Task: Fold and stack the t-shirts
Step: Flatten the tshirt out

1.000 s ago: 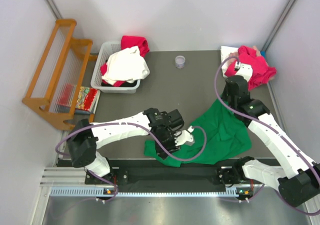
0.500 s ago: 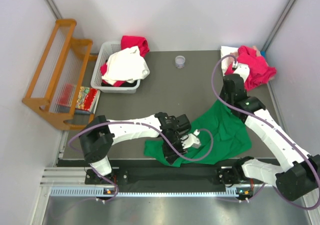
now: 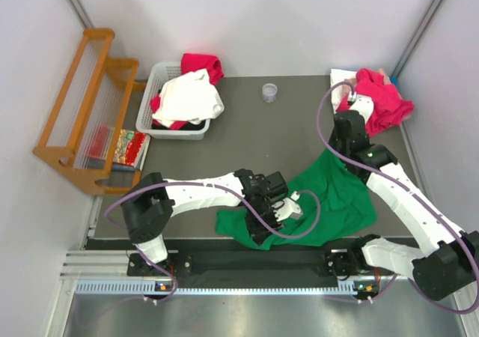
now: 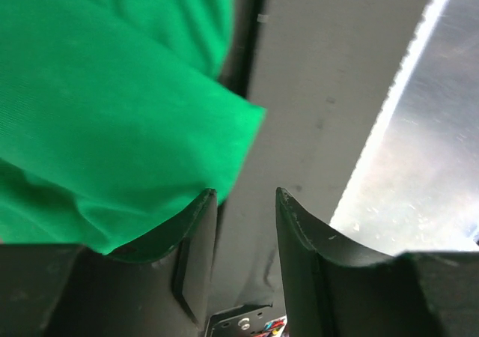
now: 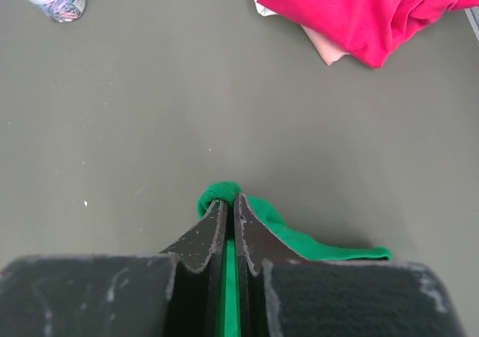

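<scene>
A bright green t-shirt [image 3: 340, 195] lies crumpled near the table's front edge. Its far corner is pinched in my right gripper [image 3: 330, 152], which is shut on the cloth [image 5: 299, 241] well above the table [image 5: 150, 127]. My left gripper [image 3: 281, 211] hovers over the shirt's near-left part. Its jaws [image 4: 245, 195] stand apart with nothing between them, and green fabric [image 4: 112, 112] lies against the outside of the left finger. A magenta-red tee [image 3: 383, 101] is heaped at the back right over a pale one [image 3: 342, 76]. A white tee [image 3: 187, 97] and a red one [image 3: 203, 64] fill the basket [image 3: 159, 73].
A wooden rack [image 3: 82, 105] leans at the left beside a colourful packet [image 3: 129, 145]. A small clear jar [image 3: 269, 92] stands at the back centre. The black rail [image 3: 254, 264] and metal ledge [image 4: 419, 142] run just beyond the table's front edge.
My left gripper has moved right along the green shirt's near edge and its jaws have parted a little. My right gripper keeps its pinch on the far corner, shifted slightly.
</scene>
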Robot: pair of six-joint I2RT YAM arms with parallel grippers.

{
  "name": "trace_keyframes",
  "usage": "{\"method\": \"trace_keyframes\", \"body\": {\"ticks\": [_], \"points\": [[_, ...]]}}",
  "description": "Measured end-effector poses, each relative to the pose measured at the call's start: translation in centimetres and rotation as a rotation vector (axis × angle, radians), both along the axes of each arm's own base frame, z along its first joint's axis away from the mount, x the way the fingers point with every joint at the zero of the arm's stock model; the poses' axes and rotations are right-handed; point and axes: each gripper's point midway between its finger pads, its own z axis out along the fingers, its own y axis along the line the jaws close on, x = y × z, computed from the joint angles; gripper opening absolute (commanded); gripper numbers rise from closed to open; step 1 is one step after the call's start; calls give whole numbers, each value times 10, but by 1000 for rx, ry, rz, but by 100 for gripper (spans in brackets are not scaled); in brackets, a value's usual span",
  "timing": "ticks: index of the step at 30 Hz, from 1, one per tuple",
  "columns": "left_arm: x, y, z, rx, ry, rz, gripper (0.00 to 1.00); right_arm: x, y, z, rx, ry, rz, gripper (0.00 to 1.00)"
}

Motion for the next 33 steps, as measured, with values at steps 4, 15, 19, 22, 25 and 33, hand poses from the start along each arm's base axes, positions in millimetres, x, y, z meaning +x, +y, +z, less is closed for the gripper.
{"method": "trace_keyframes", "body": {"ticks": [4, 15, 19, 22, 25, 33], "points": [[9, -1, -19, 67, -21, 27, 50, -1, -1, 4, 5, -13, 0, 0], [16, 0, -45, 232, -8, 67, 9, -4, -5, 13, 10, -36, -1, 0], [24, -2, -50, 242, -28, 76, 0, -5, -7, 15, 14, -41, -2, 0], [33, -1, -49, 239, -26, 100, 0, -5, -8, 16, 16, -45, 1, 0], [58, 2, -45, 224, -21, 175, 0, -6, -11, 18, 22, -50, -4, 0], [209, 51, -11, 109, -84, 568, 0, -5, -12, 19, 35, -51, 3, 0]]}}
